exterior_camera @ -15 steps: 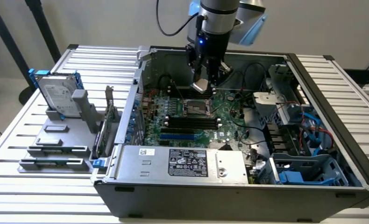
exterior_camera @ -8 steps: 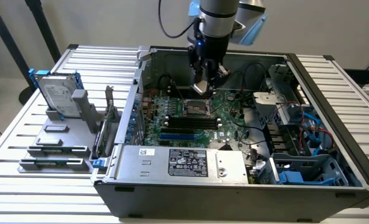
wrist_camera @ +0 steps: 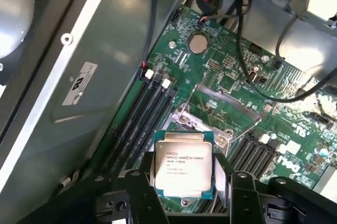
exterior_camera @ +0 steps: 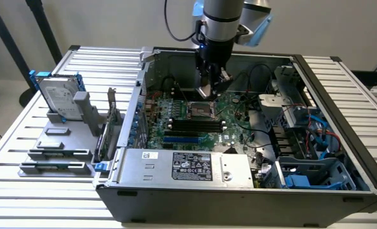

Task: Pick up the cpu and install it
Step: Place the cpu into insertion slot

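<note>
I have the gripper clamped on the cpu, hanging over the open socket inside the case.

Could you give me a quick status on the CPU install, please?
Gripper shut on the cpu. Cpu held above the socket, not seated. Its frame raised; nothing seen blocking.

The exterior view's upper edge cuts off the arm. The end effector covers parts of the side edges of the cpu, whose print is small but partly readable.
</note>
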### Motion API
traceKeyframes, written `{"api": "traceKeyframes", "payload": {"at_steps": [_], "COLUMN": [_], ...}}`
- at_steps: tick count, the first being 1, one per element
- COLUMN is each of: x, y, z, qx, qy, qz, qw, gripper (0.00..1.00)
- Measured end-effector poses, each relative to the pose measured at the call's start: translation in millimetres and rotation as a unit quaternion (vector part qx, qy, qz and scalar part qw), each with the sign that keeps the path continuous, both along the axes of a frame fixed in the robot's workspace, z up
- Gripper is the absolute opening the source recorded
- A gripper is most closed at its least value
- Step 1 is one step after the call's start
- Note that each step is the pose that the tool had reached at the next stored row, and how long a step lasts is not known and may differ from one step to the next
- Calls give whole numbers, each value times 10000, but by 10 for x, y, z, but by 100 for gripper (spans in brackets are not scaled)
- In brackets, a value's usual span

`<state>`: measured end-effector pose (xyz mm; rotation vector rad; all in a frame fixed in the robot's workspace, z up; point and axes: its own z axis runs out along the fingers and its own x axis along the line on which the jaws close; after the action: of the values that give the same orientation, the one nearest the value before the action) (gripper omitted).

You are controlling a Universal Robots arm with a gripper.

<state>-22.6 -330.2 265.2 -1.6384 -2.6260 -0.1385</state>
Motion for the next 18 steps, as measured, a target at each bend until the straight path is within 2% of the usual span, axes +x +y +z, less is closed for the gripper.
{"api": "traceKeyframes", "payload": {"at_steps": [4,8,12,18], "x": [0,0,0,0], "y": [0,0,0,0], "z": [-38,-73,-108,-165], "qx": [0,-1,0,-1], "qy": [0,0,0,0], "qz": [-367,-732,-1091,-1571], "qw": [9993,9973,9940,9876], "gripper": [54,54,54,54]}}
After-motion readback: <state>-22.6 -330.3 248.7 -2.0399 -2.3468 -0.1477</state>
